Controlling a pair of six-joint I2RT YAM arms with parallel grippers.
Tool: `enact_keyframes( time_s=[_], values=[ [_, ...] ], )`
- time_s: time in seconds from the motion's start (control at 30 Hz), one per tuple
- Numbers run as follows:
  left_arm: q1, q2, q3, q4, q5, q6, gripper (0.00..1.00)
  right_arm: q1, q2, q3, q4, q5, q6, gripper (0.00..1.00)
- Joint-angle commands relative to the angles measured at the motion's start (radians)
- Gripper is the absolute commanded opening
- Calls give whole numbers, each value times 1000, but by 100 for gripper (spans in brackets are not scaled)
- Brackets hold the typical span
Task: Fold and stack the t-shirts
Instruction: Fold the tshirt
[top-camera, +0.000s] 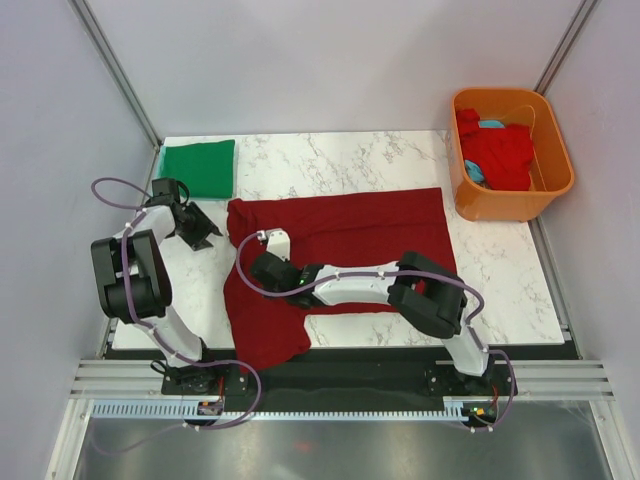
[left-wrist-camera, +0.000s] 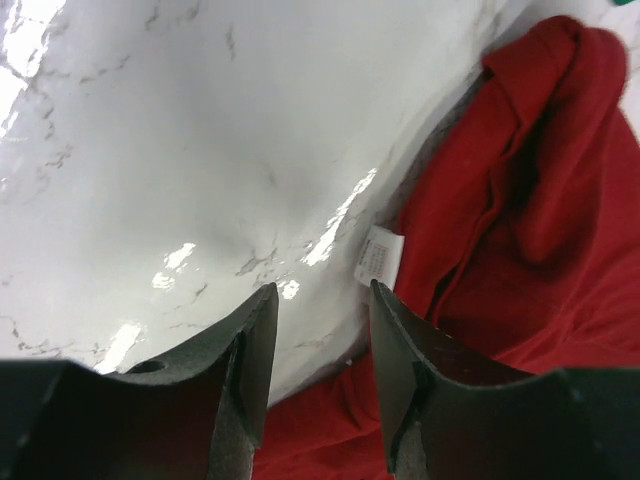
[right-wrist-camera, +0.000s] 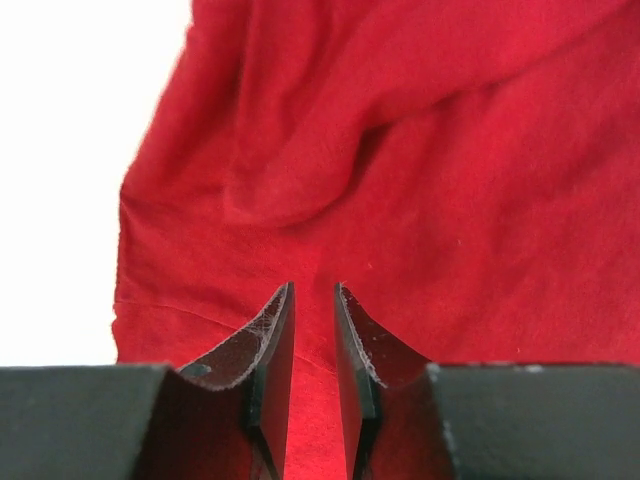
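A dark maroon t-shirt lies spread across the middle of the table, its left part reaching down to the near edge. My left gripper is open just off the shirt's left edge, over bare marble, close to a white label. My right gripper reaches left over the same shirt. Its jaws stand a narrow gap apart above the cloth, with nothing pinched that I can see. A folded green t-shirt lies at the back left corner.
An orange tub stands at the back right, holding a bright red t-shirt and a bit of light blue cloth. Grey walls close in the table on both sides and at the back.
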Motion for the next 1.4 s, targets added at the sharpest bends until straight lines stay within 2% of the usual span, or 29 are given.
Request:
enact_keyframes(
  time_s=[0.0,0.1,0.23,0.53,0.7,0.73,0.8,0.83,0.9,1.03,1.23,1.37],
  values=[
    [1,10,63,36,60,33,49,9,34,40,-78,99,62,30],
    [0,48,57,66,103,55,48,-13,39,7,-163,156,114,29],
    [-5,61,52,114,169,36,47,-39,-1,-53,-180,168,140,28],
    [-37,136,75,131,175,33,45,-69,-53,-133,-203,168,160,27],
    [-74,148,102,130,126,35,42,-71,-68,-151,-203,157,157,27],
    [-87,148,107,130,104,39,29,-71,-71,-151,-203,157,159,27],
    [-103,119,115,119,56,44,19,-71,-74,-156,-204,154,157,27],
    [-124,104,119,105,-17,55,10,-71,-77,-156,-203,156,153,27],
    [-153,69,145,58,-105,68,4,-71,-80,-156,-198,151,148,27],
    [-261,67,227,-62,-379,113,2,-71,-79,-151,-188,145,139,27],
    [-313,101,279,-133,-565,159,2,-71,-73,-144,-171,131,128,27],
    [-359,159,339,-174,-631,179,2,-70,-67,-144,-158,124,125,27]
  ],
)
